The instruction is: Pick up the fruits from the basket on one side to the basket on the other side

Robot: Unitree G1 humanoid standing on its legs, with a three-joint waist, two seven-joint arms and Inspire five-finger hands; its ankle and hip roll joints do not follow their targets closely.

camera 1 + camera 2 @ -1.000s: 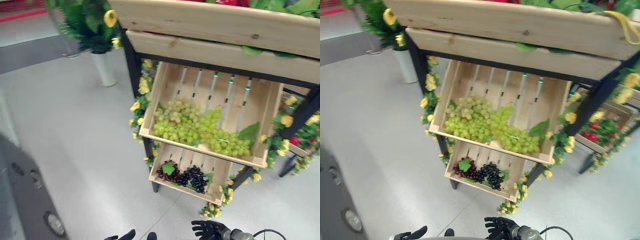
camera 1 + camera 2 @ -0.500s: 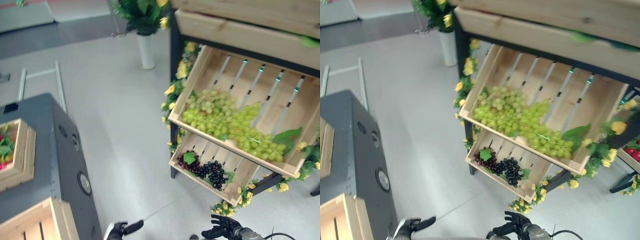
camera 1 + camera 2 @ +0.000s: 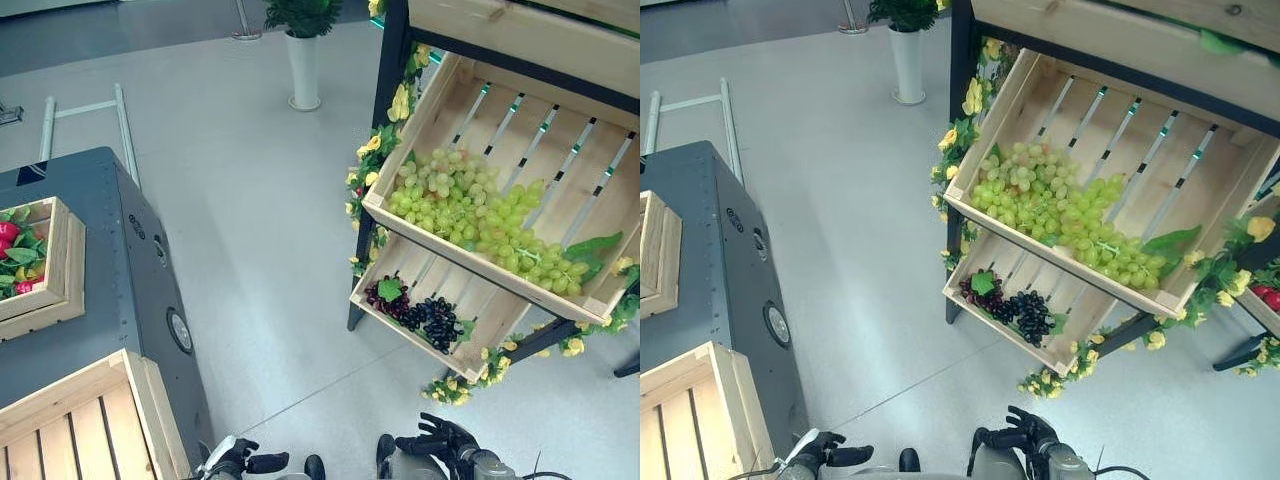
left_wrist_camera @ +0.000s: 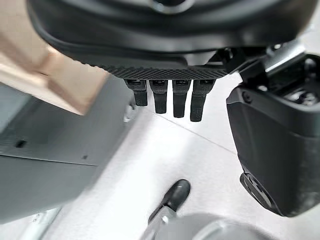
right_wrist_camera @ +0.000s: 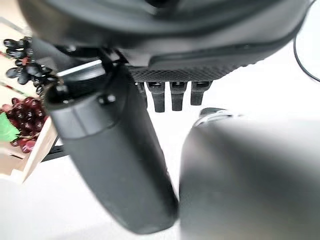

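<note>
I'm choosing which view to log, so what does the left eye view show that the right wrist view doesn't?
Left eye only: green grapes in the upper crate, a grey cabinet bearing two crates, a white vase, the left hand. Right wrist only: the right hand's straight fingers from close. Both: the right hand and dark grapes.

Even, bright overhead light on the pale floor [image 3: 250,250]; shadows soft, one faint under the crate rack [image 3: 520,150]. No hard glare. Head views crisp. Wrist views: my left hand [image 4: 170,55] and right hand [image 5: 165,50] blurred, too close for focus.
</note>
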